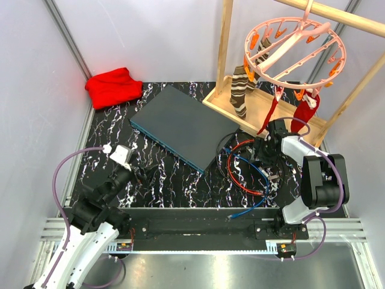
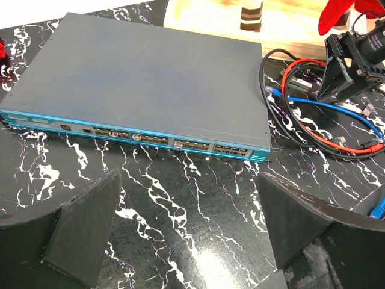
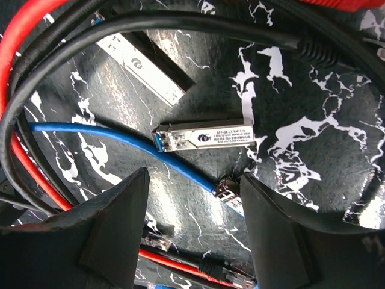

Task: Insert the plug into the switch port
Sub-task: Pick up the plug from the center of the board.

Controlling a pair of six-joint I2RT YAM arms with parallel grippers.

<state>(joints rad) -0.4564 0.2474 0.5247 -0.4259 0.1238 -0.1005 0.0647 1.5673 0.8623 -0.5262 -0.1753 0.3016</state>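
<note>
**A:** Switch (image 1: 180, 126) first. Where does it lie?

**B:** Flat on the black marbled table (image 1: 174, 180), set at a slant near the middle. Its teal port edge faces the left arm. A red cloth (image 1: 113, 86) lies at the far left corner. A wooden tray (image 1: 224, 101) stands just behind the switch's far right side.

**A:** And the plug?

**B:** The plug (image 3: 204, 137) is a small silver piece with a printed label and a blue end. It lies flat on the table to the right of the switch, well apart from the ports, among loose cables. A blue cable (image 3: 90, 135) runs just beside it. A red cable (image 3: 24, 36) and a black cable (image 3: 180, 24) curve around it. A second silver module (image 3: 141, 66) lies a little farther off.

**A:** What about the right gripper?

**B:** The right gripper (image 3: 194, 180) hangs over those cables with its fingers apart and nothing in its grasp. The blue cable passes between the fingertips. The plug lies just beyond them, and the fingers do not touch it.

**A:** And the left one?

**B:** The left gripper (image 2: 191, 180) is spread wide and empty, high over the table. It faces the row of sockets, near the switch but clear of it.
</note>
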